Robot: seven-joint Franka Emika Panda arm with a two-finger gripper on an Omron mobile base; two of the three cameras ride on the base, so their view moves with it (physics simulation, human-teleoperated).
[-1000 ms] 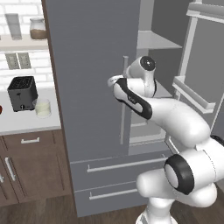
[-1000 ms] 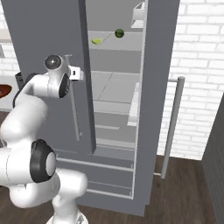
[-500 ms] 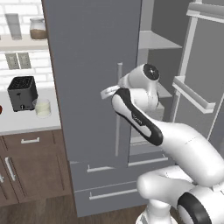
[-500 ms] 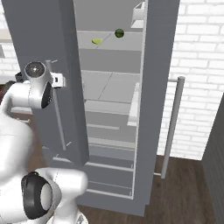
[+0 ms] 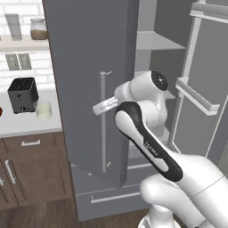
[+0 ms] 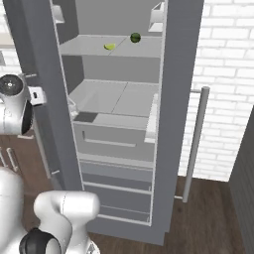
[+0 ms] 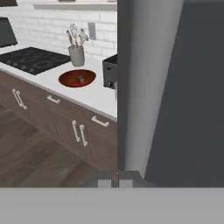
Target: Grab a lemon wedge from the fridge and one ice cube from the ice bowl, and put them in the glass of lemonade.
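Grey fridge point(image 5: 93, 67) with both doors swung open, gripper point(image 5: 100, 108) shut right at the left door's vertical bar handle point(image 5: 103, 129). Left of it, black toaster point(image 5: 23, 94) and short tumbler point(image 5: 43, 109) on white counter point(image 5: 26, 127), 2 containers on shelf point(image 5: 24, 42) above.

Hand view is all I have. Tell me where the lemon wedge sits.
Observer: The lemon wedge lies on the upper shelf of the fridge, whose inside shows in the right base view.
Operator: Report anything near it.
Observer: A small dark green ball rests on the same shelf, apart from it and farther back.
Operator: Say where the tool is.
Observer: The tool is shut, right beside the open door's bar handle in the left base view.
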